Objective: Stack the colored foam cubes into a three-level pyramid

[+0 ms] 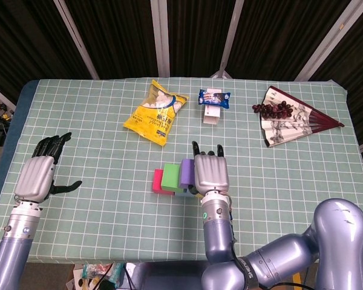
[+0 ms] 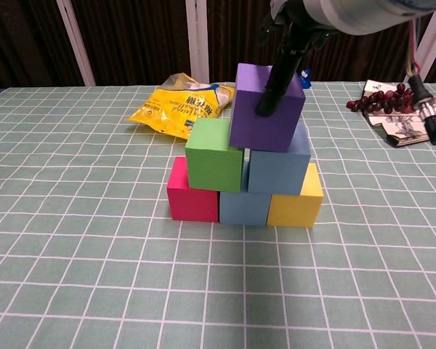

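Note:
In the chest view the stack has a red cube [image 2: 192, 198], a blue cube [image 2: 244, 209] and a yellow cube [image 2: 297, 205] in the bottom row. A green cube [image 2: 214, 154] and a second blue cube [image 2: 281, 167] sit on them. A purple cube [image 2: 265, 113] is tilted over the upper blue cube and leans toward the green one. My right hand [image 1: 210, 173] grips it from above, with one finger [image 2: 277, 73] down its front face. From the head view the hand hides the right part of the stack [image 1: 169, 178]. My left hand [image 1: 40, 174] is open at the table's left.
A yellow snack bag [image 1: 156, 113] lies behind the stack, a small blue packet [image 1: 213, 99] beside it. A paper fan with dark red grapes lies at the far right. The green grid cloth [image 1: 97, 199] covers the table.

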Controlling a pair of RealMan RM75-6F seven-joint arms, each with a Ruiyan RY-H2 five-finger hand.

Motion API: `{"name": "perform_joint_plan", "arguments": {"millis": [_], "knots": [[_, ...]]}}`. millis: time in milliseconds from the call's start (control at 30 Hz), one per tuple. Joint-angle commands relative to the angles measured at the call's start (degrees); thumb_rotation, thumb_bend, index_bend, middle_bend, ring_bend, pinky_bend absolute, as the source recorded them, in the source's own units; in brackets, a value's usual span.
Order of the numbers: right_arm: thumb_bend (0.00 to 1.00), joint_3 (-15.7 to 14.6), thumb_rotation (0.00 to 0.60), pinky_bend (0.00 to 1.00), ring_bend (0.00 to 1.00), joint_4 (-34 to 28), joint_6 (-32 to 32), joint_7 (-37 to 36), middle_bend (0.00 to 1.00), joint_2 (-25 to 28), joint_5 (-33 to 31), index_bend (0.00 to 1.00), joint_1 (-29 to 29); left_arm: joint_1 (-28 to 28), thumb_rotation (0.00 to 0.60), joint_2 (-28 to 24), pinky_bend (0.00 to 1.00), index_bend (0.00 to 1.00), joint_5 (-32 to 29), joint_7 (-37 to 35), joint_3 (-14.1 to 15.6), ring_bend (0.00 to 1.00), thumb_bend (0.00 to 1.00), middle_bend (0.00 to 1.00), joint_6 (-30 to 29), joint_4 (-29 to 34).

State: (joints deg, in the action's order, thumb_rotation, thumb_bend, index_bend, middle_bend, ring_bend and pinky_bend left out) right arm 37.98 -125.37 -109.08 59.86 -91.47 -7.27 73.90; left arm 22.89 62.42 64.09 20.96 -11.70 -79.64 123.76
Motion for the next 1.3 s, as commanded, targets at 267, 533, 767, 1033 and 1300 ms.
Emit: {"name": "perform_joint_plan", "arguments": {"millis": [267,533,767,1033,1300], "knots": [[0.29,-0.07,0.6,0.0,0.25,0.38,-0.29,0.7,0.5,-0.74,0.98,0.01,0.07,0.04,0.6,-0.07,0.05,0.0,-0.18,-0.03,-0.06,0.08,0.07,0.12,0.01,0.02],[0.29,0.3,0.6,0.0,0.25,0.23,-1.21,1.73,0.5,-1.05,1.56,0.01,0.35,0.05,0.6,-0.16,0.05,0.0,-0.26,0.01,-0.06,0.08,0.06,0.12,-0.01,0.15],[0.29,0.31,0.6,0.0,0.25,0.35,-1.67,2.37,0.5,-1.34,1.48,0.01,0.17,0.04,0.6,-0.25,0.05,0.0,-0.22,0.07,-0.05,0.08,0.06,0.12,-0.07,0.3],[0.29,0.56,0.6,0.0,0.25,0.23,-1.96,2.78,0.5,-1.72,1.69,0.01,0.04,0.11,0.6,-0.22,0.05,0.0,-0.31,0.13,0.01,0.08,0.07,0.12,0.05,0.21],[0.29,0.66,0.6,0.0,0.25,0.33,-2.09,3.14,0.5,-2.12,1.77,0.01,-0.19,0.13,0.6,-0.15,0.05,0.0,-0.25,0.23,0.07,0.08,0.07,0.12,0.0,0.21]]}}
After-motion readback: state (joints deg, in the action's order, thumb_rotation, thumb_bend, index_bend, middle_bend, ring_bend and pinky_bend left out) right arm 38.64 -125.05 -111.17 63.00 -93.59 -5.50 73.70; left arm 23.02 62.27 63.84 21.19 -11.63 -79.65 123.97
